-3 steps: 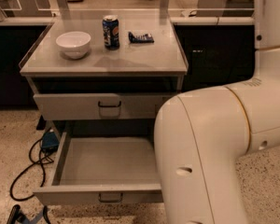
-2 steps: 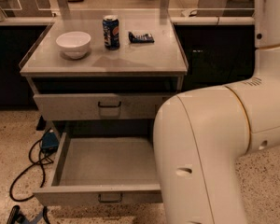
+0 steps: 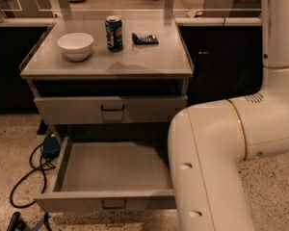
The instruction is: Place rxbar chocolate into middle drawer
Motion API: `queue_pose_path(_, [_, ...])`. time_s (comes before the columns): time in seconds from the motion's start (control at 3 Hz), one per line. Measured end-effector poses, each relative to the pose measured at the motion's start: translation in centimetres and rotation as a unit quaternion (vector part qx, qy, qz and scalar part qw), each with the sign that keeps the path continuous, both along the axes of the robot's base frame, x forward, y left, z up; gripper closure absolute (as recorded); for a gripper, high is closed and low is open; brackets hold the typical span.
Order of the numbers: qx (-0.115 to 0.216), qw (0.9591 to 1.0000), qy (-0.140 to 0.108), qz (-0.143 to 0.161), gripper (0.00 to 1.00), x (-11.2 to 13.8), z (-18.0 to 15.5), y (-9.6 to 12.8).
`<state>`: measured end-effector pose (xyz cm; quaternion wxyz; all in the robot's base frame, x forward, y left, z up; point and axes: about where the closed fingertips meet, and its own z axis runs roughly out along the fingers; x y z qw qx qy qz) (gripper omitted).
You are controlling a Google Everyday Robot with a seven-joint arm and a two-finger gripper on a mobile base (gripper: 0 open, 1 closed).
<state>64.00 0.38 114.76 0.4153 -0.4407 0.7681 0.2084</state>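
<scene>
The one bar (image 3: 144,38) on the worktop (image 3: 135,61), upper centre, looks bluish; whether it is the rxbar chocolate cannot be told. The end effector is out of frame beyond the white arm (image 3: 216,158) at lower right, so its state cannot be told. The middle drawer (image 3: 86,201) stands open, lower left. Such a bar should be light and slick-wrapped, best pinched across its narrow width.

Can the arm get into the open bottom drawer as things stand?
Probably yes: the middle drawer is pulled out and nothing shows over its visible inside. The arm hides its right end, and the pincer is out of frame, so unconfirmed.
</scene>
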Motion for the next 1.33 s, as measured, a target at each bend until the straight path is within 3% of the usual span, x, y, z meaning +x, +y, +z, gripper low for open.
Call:
queue_pose_path(0.33, [0.006, 0.9965, 0.081, -0.022, 1.0, -1.1, -5.7, -0.7])
queue_pose_path(0.67, [0.032, 0.9882, 0.145, -0.039, 1.0, -4.2, -9.5, -1.3])
queue_pose_path(1.0, [0.07, 0.9801, 0.174, -0.064, 1.0, -11.7, -9.4, -0.3])
queue_pose_path(1.33, [0.07, 0.9805, 0.173, -0.063, 1.0, -10.8, -9.5, -0.3])
